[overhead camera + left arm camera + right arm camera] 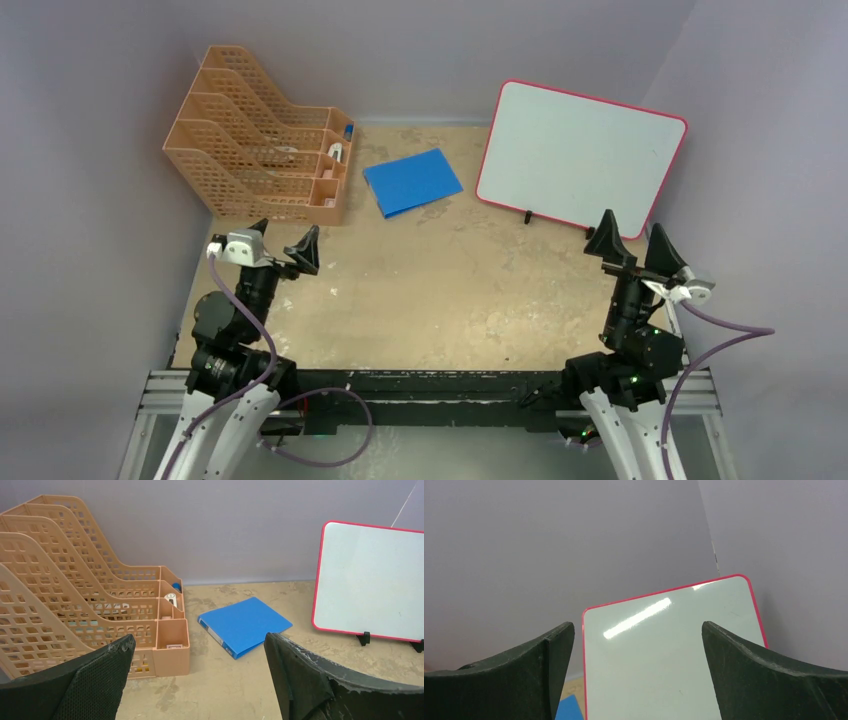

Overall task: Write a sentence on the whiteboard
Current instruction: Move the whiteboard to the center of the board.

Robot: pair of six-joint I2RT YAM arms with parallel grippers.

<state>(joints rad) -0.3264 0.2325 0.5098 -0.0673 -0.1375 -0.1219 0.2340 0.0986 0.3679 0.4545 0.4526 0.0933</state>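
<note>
Left claw [285, 238] and right claw [632, 235] are hanging wide and empty, whiteboard [580, 155] standing blank, likely needing a marker from the organiser [250, 160] first.

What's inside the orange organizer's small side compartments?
A blue-capped item at the back, a white item just in front; small pale items show low in the front compartments.

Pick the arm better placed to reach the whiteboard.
Right, likely. The right gripper, open and empty, sits in front of the whiteboard; the left gripper is across the table by the orange organizer.
</note>
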